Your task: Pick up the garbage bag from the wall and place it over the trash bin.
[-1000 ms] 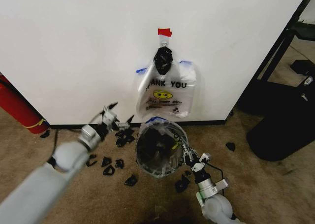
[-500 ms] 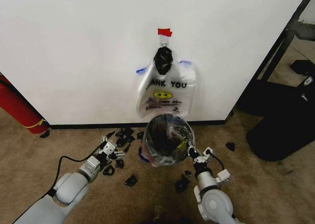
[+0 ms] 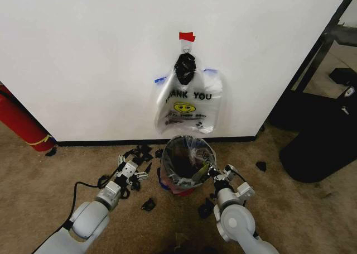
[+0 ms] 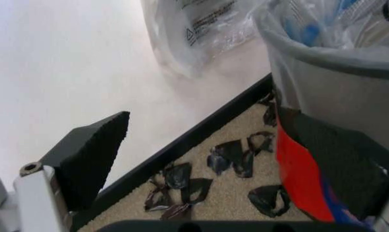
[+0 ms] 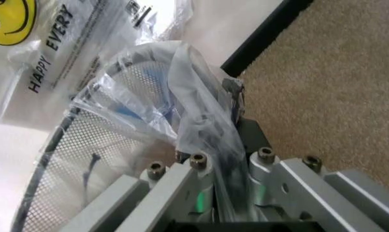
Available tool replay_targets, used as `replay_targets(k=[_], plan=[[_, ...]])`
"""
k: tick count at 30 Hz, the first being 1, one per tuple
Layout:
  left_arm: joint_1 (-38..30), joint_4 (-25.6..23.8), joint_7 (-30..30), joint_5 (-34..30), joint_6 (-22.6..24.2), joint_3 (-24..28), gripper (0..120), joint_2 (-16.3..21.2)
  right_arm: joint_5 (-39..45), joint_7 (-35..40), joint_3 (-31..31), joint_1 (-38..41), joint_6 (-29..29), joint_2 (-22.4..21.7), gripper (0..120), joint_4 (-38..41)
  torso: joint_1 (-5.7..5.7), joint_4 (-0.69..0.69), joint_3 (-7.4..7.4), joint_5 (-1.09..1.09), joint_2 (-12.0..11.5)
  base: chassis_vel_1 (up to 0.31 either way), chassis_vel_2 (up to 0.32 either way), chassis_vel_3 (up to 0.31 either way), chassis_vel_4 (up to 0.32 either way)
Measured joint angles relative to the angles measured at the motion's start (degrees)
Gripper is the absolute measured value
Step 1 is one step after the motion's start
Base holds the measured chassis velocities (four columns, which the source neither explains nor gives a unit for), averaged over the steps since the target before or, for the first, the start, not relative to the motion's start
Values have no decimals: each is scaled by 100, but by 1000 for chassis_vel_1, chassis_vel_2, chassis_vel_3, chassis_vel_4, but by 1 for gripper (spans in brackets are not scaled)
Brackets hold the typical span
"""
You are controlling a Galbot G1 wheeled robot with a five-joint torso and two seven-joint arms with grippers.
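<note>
The trash bin (image 3: 179, 188), a black mesh basket, stands on the carpet below the wall (image 3: 83, 58). The see-through garbage bag (image 3: 196, 148) is draped over its rim. My right gripper (image 3: 211, 172) is at the bin's right rim, shut on a fold of the garbage bag (image 5: 201, 121); the right wrist view shows the plastic pinched in that gripper (image 5: 223, 121). My left gripper (image 3: 140, 170) hangs open just left of the bin, holding nothing. One of its black fingers (image 4: 91, 159) shows in the left wrist view beside the bin (image 4: 336, 77).
A bunch of like bags (image 3: 188, 100) hangs on the wall under a black knot (image 3: 184, 67) and red tape (image 3: 187, 36). Black scraps (image 3: 148, 205) litter the carpet. A red cylinder (image 3: 19, 120) leans at the left; a large black object (image 3: 323, 142) sits at the right.
The bin has gone from tilted with its mouth towards me to upright on the carpet. My left gripper has drawn back from the wall to beside the bin. The right gripper has kept its hold.
</note>
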Motion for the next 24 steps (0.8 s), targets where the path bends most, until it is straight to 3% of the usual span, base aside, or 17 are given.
replay_targets(k=[13, 19, 21, 24], plan=[[-17, 35, 4, 23, -48, 25, 100, -29, -339, 36, -63, -80, -164, 0, 52, 34, 0, 0, 0, 0, 0, 0, 0, 0, 0], [22, -46, 5, 24, -52, 18, 100, -30, -374, 41, -37, -161, -216, -58, 66, 105, 0, 0, 0, 0, 0, 0, 0, 0, 0], [61, -91, 4, 42, -64, 12, 100, -33, -377, 64, 21, -279, -419, -150, 83, 233, 0, 0, 0, 1, 0, 0, 0, 0, 0], [77, -97, 2, 49, -71, 7, 100, -36, -417, 61, 51, -370, -530, -229, 94, 314, 0, 0, 0, -1, 0, 0, 0, 0, 0]])
